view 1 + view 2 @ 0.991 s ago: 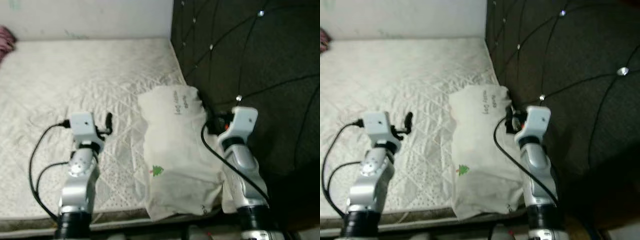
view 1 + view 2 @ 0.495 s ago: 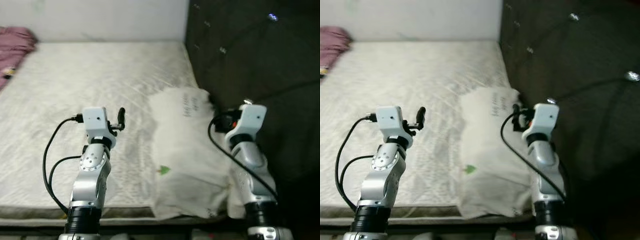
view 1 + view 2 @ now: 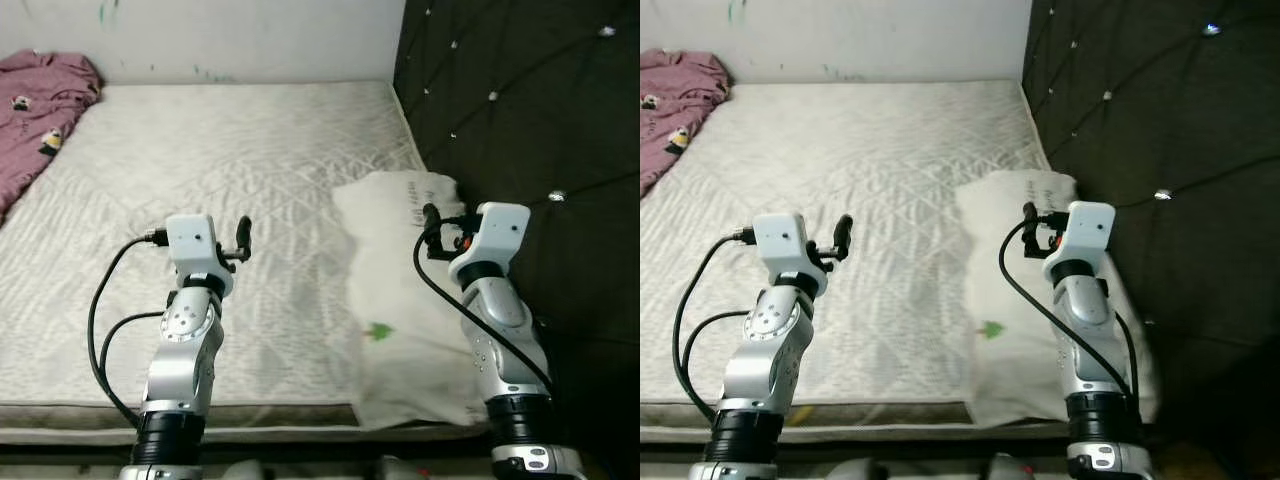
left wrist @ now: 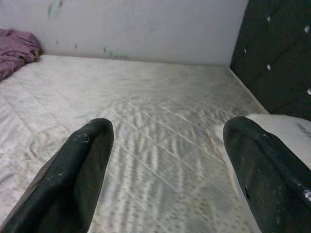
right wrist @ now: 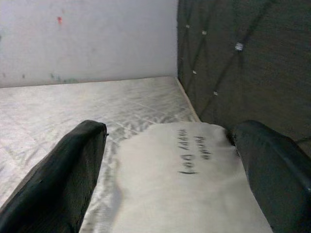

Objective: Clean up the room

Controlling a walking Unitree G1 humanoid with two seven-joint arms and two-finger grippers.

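- The bed (image 3: pixel 220 150) carries a bare quilted mattress; a white pillow (image 3: pixel 400 330) lies along the mattress edge beside the dark tufted headboard (image 3: pixel 520 100), running to the near corner and slightly overhanging the near edge.
- A crumpled maroon blanket (image 3: pixel 35 110) sits at the far corner on the robot's left, well apart from both arms.
- The left hand (image 4: pixel 165 170) hangs above the bare middle of the mattress, its two fingers spread wide and holding nothing.
- The right hand (image 5: pixel 170 174) hovers over the pillow, its fingers also spread wide and empty, the printed end of the pillow lying between them in the right wrist view.
- The step in hand is probably moving left along the bed towards the blanket, though the right hand is still over the pillow.
- To take up the pillow well, the right hand should come down on a bunched fold of the soft cover, not the flat face, so that the fingers have something to close on.
- A grip near the headboard-side edge risks brushing the headboard; a hold nearer the pillow's middle looks safer.
- The pillow is limp and will likely sag, so support from the left hand would help.
- The blanket is likely the next thing to tidy.
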